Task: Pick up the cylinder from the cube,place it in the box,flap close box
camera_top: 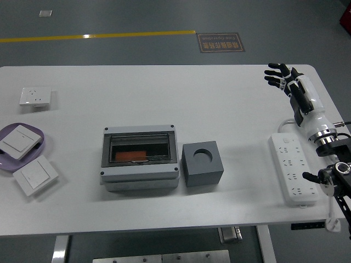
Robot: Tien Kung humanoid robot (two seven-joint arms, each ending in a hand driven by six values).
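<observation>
Judging handling: cylinder (203,154) looks small, rigid, light; sits recessed in cube (202,164), only the top showing, so pinch the rim.
Box (140,156): just left of cube, clear flap.
Robot hand (284,78): right, fingers spread, empty, well apart at far right.
Counter (164,93): white, smooth.
Room: grey floor, yellow line.

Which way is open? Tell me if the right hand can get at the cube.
Probably yes: the right hand is open at the far right, and only bare table lies between it and the cube.
</observation>
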